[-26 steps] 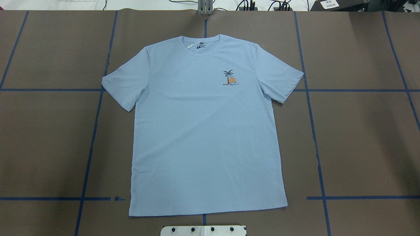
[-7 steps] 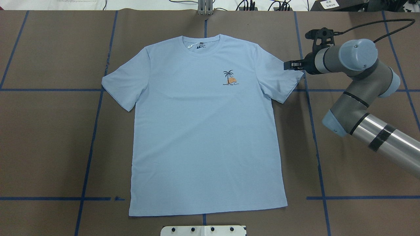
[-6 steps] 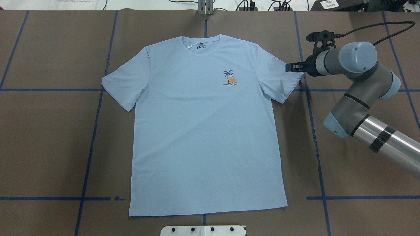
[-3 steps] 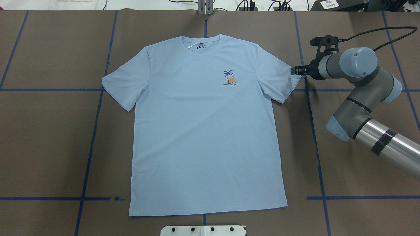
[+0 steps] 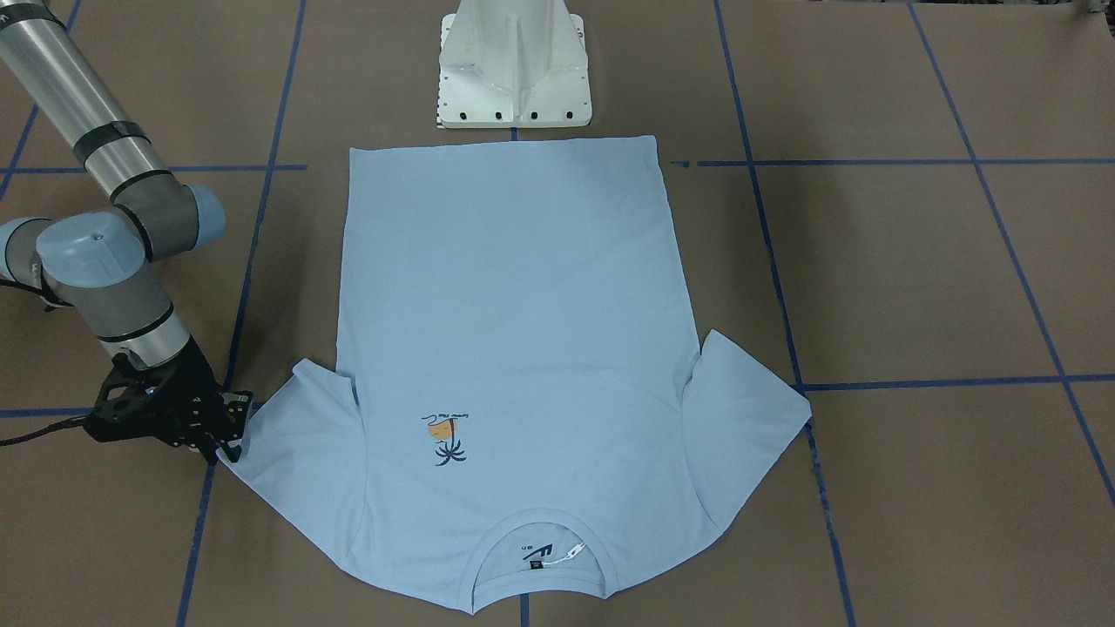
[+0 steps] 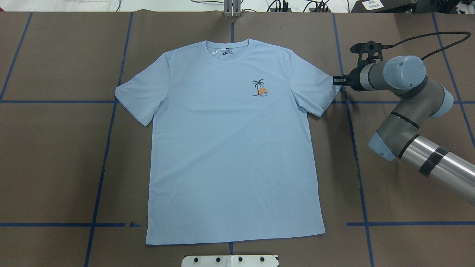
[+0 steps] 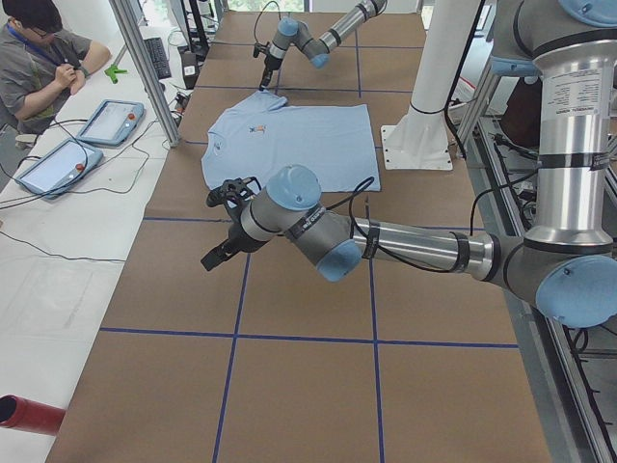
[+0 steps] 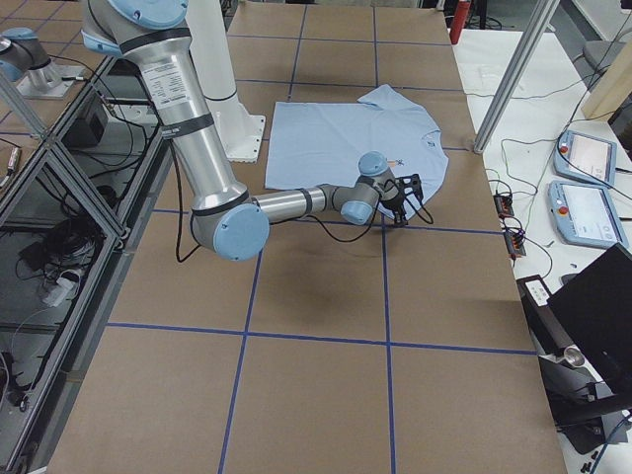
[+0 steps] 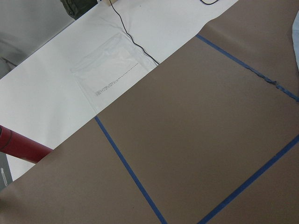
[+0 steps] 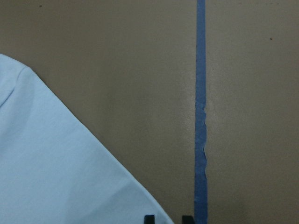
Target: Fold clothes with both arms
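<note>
Right tool (image 8: 400,217) beside T-shirt (image 8: 336,138) sleeve

Open brown table (image 6: 55,159) rings the T-shirt (image 6: 230,148); the white pedestal (image 5: 514,65) stands just beside its hem.

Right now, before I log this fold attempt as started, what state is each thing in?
T-shirt: spread flat, print side up, unfolded.
Right end effector: open by a narrow gap, at the corner of the sleeve on the robot's right.
Left end effector: in the air, away from the T-shirt; open or shut cannot be told.
</note>
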Motion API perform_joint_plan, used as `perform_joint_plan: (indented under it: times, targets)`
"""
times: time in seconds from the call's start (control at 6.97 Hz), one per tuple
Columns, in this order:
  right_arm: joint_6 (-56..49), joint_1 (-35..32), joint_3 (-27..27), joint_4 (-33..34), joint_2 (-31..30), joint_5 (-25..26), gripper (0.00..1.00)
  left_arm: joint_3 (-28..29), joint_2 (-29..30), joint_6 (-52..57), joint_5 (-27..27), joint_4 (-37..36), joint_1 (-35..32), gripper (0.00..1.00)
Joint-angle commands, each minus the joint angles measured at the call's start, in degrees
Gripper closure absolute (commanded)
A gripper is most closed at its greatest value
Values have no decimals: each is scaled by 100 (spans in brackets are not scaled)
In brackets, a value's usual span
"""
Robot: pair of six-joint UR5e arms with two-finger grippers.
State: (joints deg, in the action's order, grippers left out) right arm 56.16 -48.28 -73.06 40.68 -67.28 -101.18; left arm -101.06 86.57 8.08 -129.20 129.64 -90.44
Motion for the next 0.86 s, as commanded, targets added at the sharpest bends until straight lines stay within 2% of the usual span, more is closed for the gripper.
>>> perform_joint_plan:
  times: [0.0, 0.14, 0.43, 0.57, 0.72]
  targets:
    - [-52, 3, -24, 1, 40, -7, 100, -1, 0, -8, 0, 0, 0, 0]
    - [-9, 3, -163, 175, 127, -24, 100, -1, 0, 1, 0, 0, 0, 0]
    - [157, 38, -1004, 1768, 522, 19, 100, -1, 0, -8, -9, 0, 0, 0]
    - [689, 195, -1226, 2237, 776, 202, 100, 16, 9, -8, -9, 0, 0, 0]
    - [1042, 597, -1159, 2625, 1213, 744, 100, 25, 9, 1, -9, 0, 0, 0]
